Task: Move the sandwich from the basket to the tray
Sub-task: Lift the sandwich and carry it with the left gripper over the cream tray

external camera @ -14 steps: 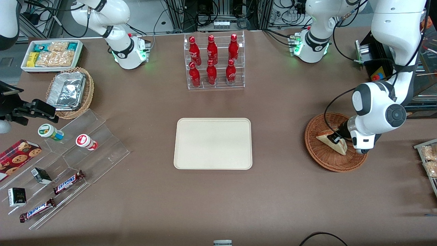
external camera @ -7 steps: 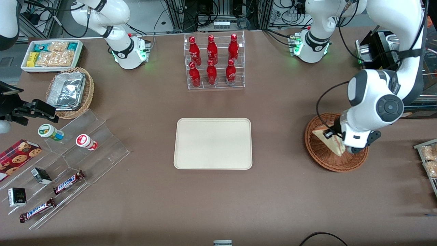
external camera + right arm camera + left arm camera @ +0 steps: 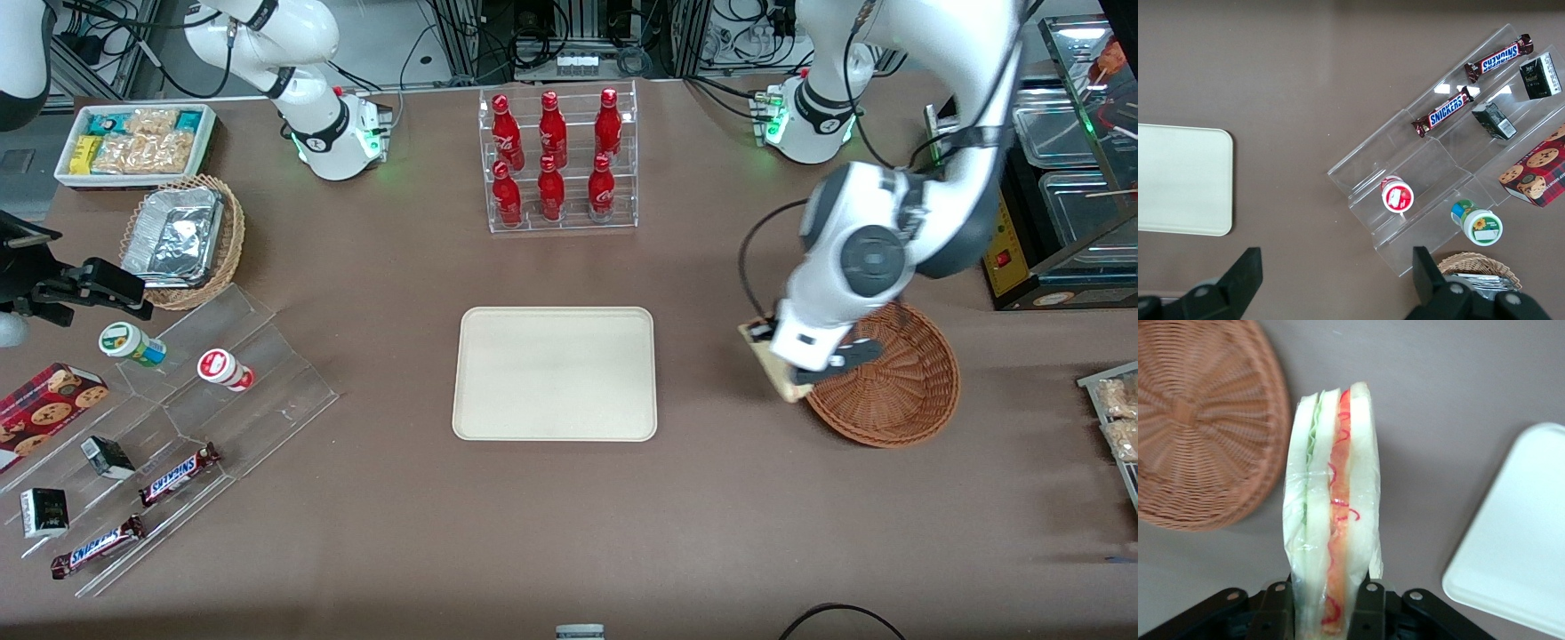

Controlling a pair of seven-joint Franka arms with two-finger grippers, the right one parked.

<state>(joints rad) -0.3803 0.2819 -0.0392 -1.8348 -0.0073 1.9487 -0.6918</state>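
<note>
Front view: gripper [image 3: 775, 360] clamps wrapped white-bread triangular sandwich [image 3: 766, 366] above round reddish-brown wicker basket [image 3: 898, 391] rim; flat cream rectangular tray [image 3: 556, 373] lies mid-bench, toward parked arm.

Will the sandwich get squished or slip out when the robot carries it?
Probably squashes easily: the sandwich is soft white bread pinched by the pincer. Its shiny clear wrap may be slippery. It looks light, held upright near the basket.

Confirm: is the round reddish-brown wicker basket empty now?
Empty. The basket shows only bare weave; the gripper holds the wrapped triangular sandwich outside its rim, above the table.
</note>
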